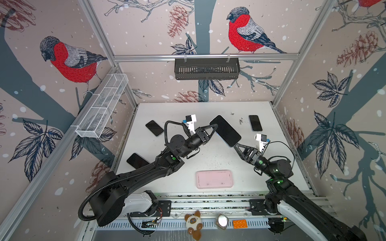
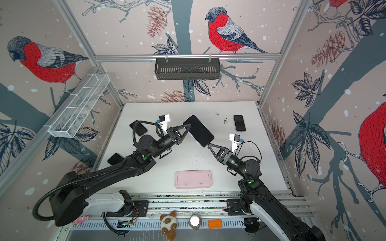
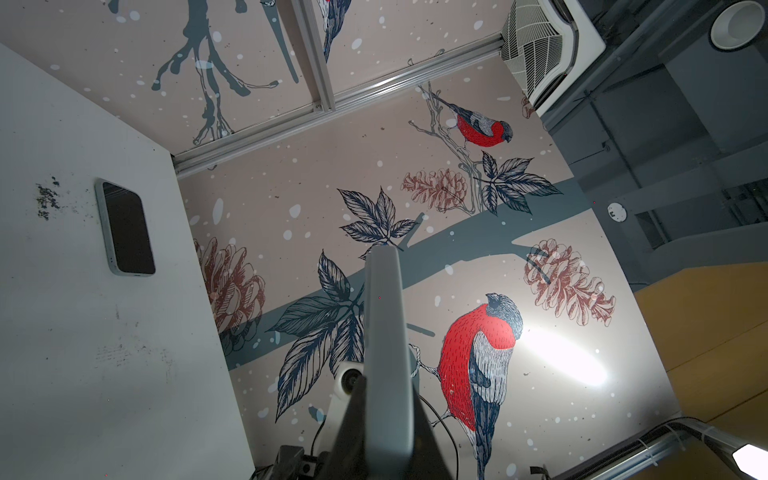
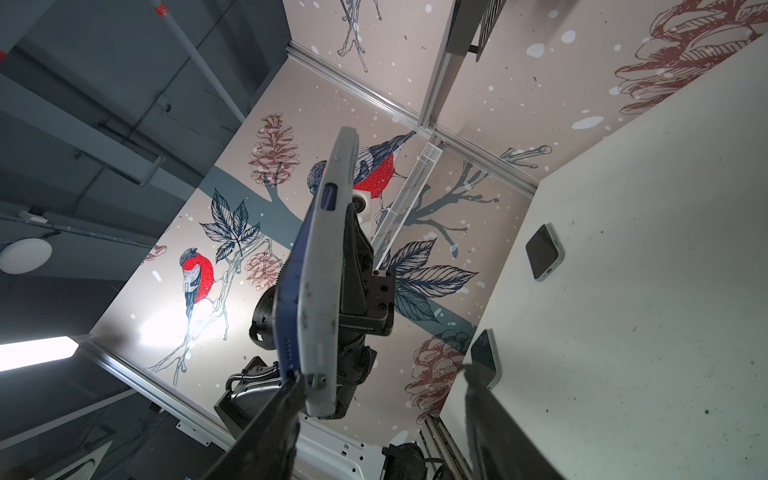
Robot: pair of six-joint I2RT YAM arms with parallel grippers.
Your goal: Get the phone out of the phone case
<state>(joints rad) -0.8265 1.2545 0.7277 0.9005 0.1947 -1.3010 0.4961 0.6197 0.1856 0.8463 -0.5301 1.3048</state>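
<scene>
In both top views a large phone point(image 1: 225, 130) point(image 2: 198, 130) in a pale grey case hangs tilted above the middle of the table, dark screen up. My left gripper point(image 1: 216, 125) point(image 2: 189, 125) is shut on its near left long edge, toward the far end; the left wrist view shows the case's edge point(image 3: 384, 316) clamped in that gripper point(image 3: 384, 382). My right gripper point(image 1: 235, 145) point(image 2: 208, 145) is open at the phone's near corner. In the right wrist view one finger point(image 4: 291, 395) touches that corner, where the phone's dark blue edge point(image 4: 291, 299) shows beside the grey case point(image 4: 328, 257).
A pink case point(image 1: 214, 179) point(image 2: 193, 179) lies empty near the front edge. Three other phones lie on the table: back left point(image 1: 154, 128), left point(image 1: 136, 160) and back right point(image 1: 255, 123) point(image 3: 126, 228). A white wire basket point(image 1: 102, 108) and a black basket point(image 1: 206, 68) hang on the walls.
</scene>
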